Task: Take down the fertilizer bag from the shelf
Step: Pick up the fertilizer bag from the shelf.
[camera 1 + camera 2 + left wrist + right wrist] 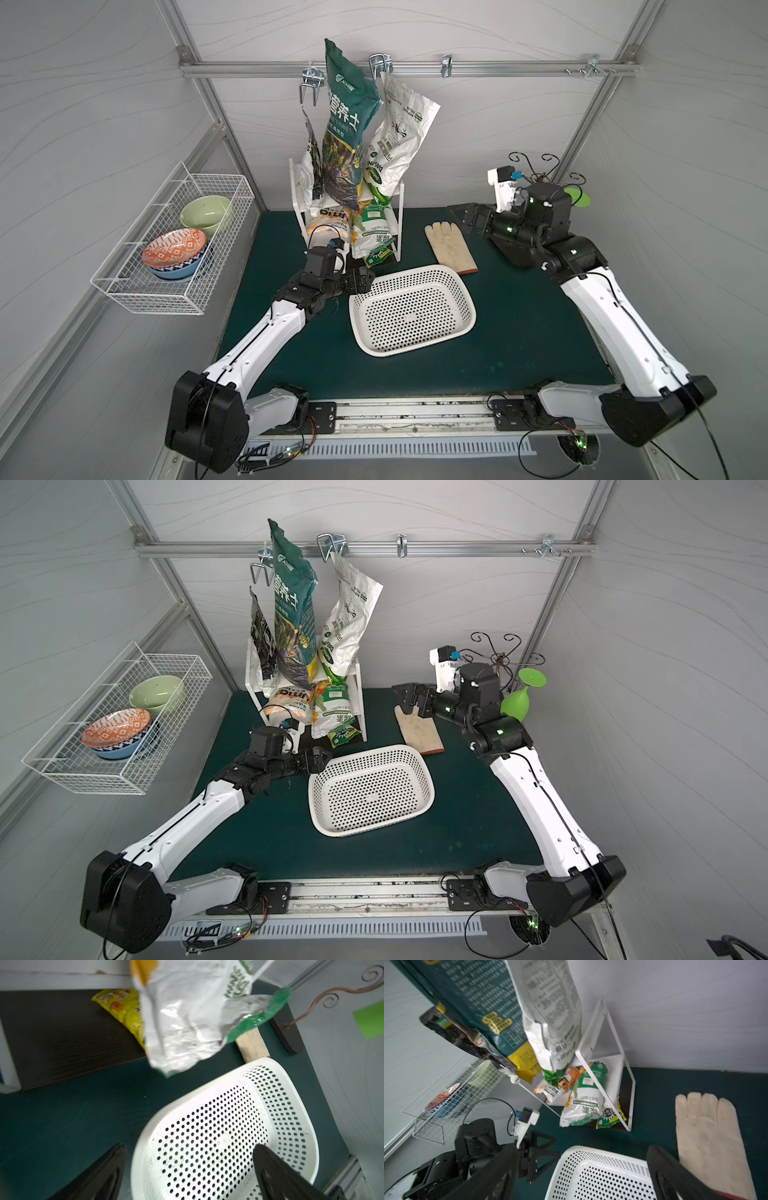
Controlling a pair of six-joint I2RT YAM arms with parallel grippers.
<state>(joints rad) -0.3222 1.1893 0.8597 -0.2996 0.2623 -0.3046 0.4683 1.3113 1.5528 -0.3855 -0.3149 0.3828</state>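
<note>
Left tool (365,279) gapes over basket (419,270) rim; right tool (463,216) gapes near glove (451,249).

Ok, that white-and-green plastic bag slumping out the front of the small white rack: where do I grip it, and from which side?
Pinch the crumpled free end of the white-and-green plastic bag, which sticks out past the front of the small white rack. Come from the front, probably with the open left gripper, which is nearest: the rack's side frames and the dark green hanging bag above block other approaches.

Left end effector (367,280), right end effector (459,221) — both agape
</note>
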